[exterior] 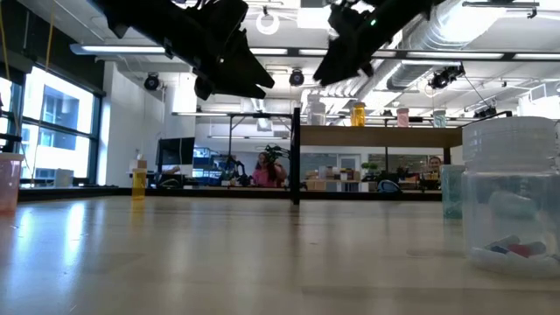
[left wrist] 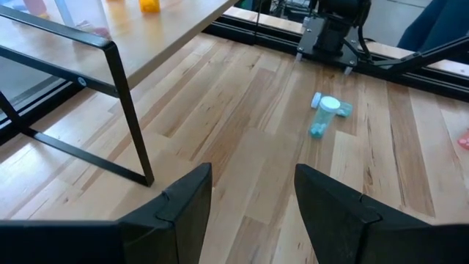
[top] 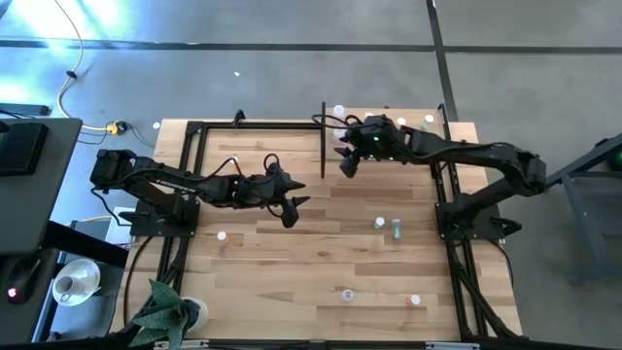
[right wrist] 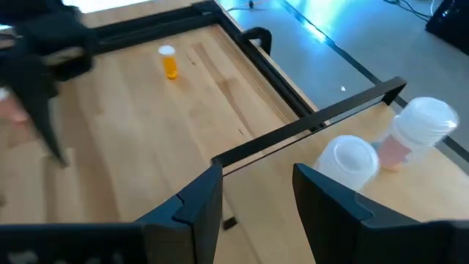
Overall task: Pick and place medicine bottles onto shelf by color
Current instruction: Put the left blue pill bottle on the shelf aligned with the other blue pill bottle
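Several medicine bottles stand on the shelf, a pale board on black posts at the far right of the counter; in the right wrist view two clear-white bottles stand just beside each other behind the shelf's black rail. Others are scattered on the counter: a green bottle lying just beside a white-capped one toward the right, one near the left arm, and two near the front edge. The right tool hangs over the shelf's left edge, fingers spread, holding nothing. The left tool hovers above mid-counter, also spread and empty.
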You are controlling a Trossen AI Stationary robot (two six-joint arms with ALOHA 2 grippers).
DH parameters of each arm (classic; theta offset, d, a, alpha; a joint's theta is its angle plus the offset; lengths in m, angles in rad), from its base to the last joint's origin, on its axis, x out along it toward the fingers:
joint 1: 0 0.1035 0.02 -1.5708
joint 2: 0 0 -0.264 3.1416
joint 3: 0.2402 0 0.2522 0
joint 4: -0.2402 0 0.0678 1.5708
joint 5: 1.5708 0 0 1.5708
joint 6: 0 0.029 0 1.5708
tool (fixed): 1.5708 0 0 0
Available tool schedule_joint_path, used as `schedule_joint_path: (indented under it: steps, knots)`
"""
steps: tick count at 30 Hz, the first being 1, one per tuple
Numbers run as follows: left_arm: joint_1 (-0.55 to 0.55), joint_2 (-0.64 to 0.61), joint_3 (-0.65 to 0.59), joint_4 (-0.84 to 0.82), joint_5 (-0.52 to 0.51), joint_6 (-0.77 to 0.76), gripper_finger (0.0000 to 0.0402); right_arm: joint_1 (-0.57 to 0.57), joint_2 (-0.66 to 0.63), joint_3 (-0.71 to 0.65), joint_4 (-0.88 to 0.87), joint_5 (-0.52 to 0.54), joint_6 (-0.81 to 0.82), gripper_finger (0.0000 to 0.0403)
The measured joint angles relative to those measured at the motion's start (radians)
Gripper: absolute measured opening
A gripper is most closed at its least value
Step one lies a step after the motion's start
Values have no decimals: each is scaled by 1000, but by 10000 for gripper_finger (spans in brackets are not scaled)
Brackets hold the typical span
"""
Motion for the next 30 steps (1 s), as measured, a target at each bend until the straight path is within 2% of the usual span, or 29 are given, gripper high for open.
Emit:
schedule_joint_path:
  steps: [8, 15, 21, 30]
  knots:
    - [0, 0, 0, 0, 0, -2, 184, 104, -171, 0, -219, -70, -7, 158]
    - [-1, 0, 0, 0, 1, -18, 184, 242, -242, -36, -433, -94, 12, 158]
    - [-1, 0, 0, 0, 1, -18, 184, 346, -280, -158, -453, -97, 61, 158]
    - [-1, 0, 0, 0, 1, -18, 184, 438, -326, -270, -453, -77, 172, 157]
